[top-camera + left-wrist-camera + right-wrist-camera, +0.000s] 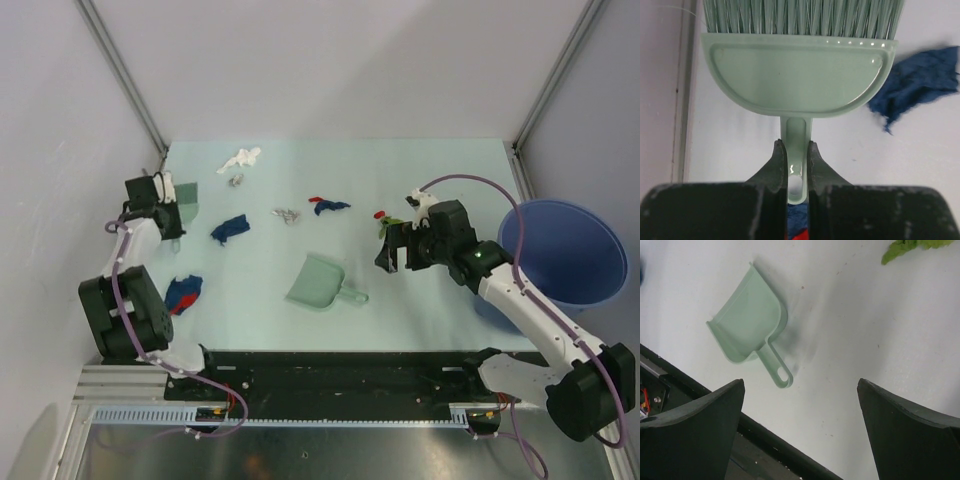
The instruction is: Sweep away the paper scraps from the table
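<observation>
My left gripper [796, 152] is shut on the thin handle of the sage-green brush [799, 75], at the table's [420, 300] left edge [172, 205]. Paper scraps lie scattered: a dark blue one [920, 80] right of the brush head [230, 229], a blue-and-red one [184, 292] near the left arm, a white one [240, 158] and a grey one [236, 180] at the back, and another grey one [287, 214] and a blue-red one [328, 205] in the middle. A green-red scrap [388, 218] [910, 247] lies by my right gripper [393, 262] [801, 385], which hangs open and empty.
The sage-green dustpan [322, 282] [747, 315] lies mouth-up in the front middle, its handle pointing right. A blue bucket [565, 250] stands on the table at its right edge. The black front rail [765, 440] runs along the near side. Grey walls close in the left, back and right.
</observation>
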